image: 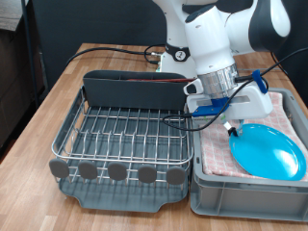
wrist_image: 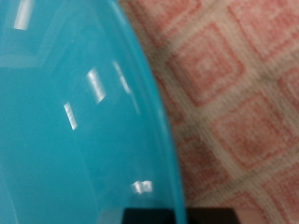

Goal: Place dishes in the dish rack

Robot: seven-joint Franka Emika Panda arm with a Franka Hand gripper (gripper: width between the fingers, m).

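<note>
Plate: bright-blue plate (image: 269,151) tilted in the grey bin (image: 252,192) at the exterior view's lower right, over pink checkered cloth (wrist_image: 243,84).
Gripper: gripper (image: 234,126) at the plate's upper-left rim; fingers nearly shut, pinching the rim.
Dish rack: silver wire dish rack (image: 120,135) in the frame's left-centre, just beside the bin.

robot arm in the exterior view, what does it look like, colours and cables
The arm is glossy white with rounded, bulbous links and dark grey joint bands. A silver-grey ring sits at the wrist, above a white hand block. A blue strap sits beside the gripper; black cables trail behind.
</note>
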